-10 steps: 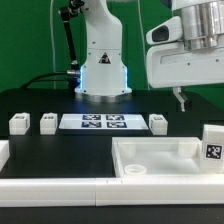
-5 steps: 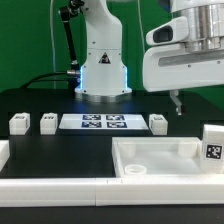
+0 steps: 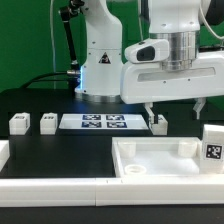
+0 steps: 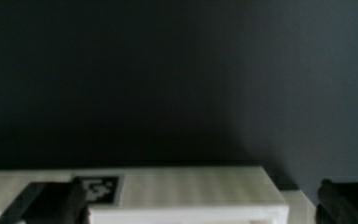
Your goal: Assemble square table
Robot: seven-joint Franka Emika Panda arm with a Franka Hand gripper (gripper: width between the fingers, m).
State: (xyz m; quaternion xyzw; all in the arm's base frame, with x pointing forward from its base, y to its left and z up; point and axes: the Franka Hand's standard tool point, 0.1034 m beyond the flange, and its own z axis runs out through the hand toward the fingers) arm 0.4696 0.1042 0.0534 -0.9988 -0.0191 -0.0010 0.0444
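We see the gripper [image 3: 176,111] hanging with its jaws spread wide and nothing between them, low over the black table [image 3: 30,102] on the exterior view's right. One of its fingers [image 3: 150,112] ends in front of the third leg [image 3: 158,123], over the table top's back rim. The other finger stands well out towards the exterior view's right, with bare table below it.

In the wrist view the table top's back edge lies pale against the dark surface, with a tag on its top. One dark finger [image 4: 48,200] overlaps it and the other [image 4: 350,198] stands apart from the edge's end, with a strip of table showing between them.

The square table top [image 3: 160,150] lies in the foreground, its raised rim near the gripper but apart from it. A fourth leg [image 3: 212,145], tag facing us, stands at the top's right edge. Two more legs [image 3: 18,123] [image 3: 48,122] sit side by side on the exterior view's left. The marker board [image 3: 98,121] lies between them and the third leg. Open table runs behind this row up to the arm's base [image 3: 100,80]. The long white bar [image 3: 60,188] closes the front edge.
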